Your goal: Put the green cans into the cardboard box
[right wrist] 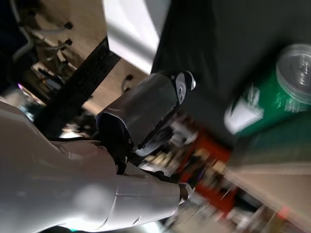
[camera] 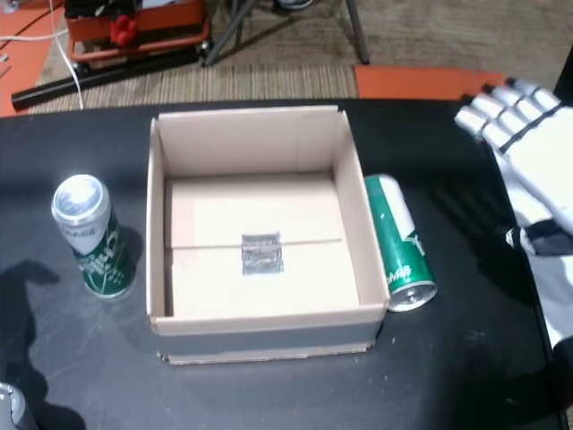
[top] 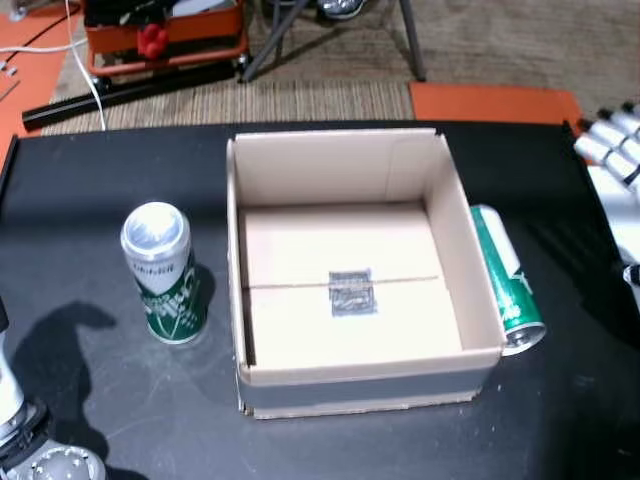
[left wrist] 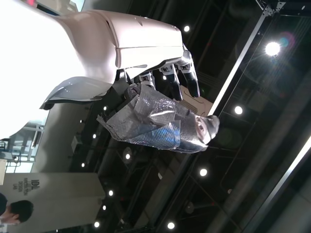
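Black worktop (top: pixel 100 400), open cardboard box (top: pixel 340 400) at centre, nothing in it but a tape patch (top: pixel 351 293) on the floor seam. Both cans are outside the box.

Upright can (top: pixel 165 274) stands at 9 o'clock of the box, just beside its wall but apart from it; silver top up, green lower body. Same can in the other head view (camera: pixel 93 236).

Lying can (top: pixel 508 281) is on its side at 3 o'clock of the box, against or nearly against the wall, silver end pointing to 5 o'clock, toward the robot. Also seen in the other head view (camera: pixel 399 245).

Right hand (camera: pixel 524 152) is at 2 o'clock of the lying can, near it but apart, above the worktop's right edge. White fingers (camera: pixel 488 112) lie side by side, extended toward 10 o'clock, holding nothing. In the right wrist view the hand (right wrist: pixel 141 114) is blurred; green can (right wrist: pixel 272 94) sits at 2 o'clock of the thumb tip, not touching.

Left hand (left wrist: pixel 146 63) shows only in the left wrist view, against ceiling lights; fingers (left wrist: pixel 189 80) are loosely curled side by side over a foil-wrapped thumb (left wrist: pixel 160 124), nothing held. No can near it. A metal part of the left arm (top: pixel 40 455) sits at the 7 o'clock corner of a head view, well apart from the upright can.

Beyond the worktop at 12 o'clock: carpet, orange frame (top: pixel 165 45).
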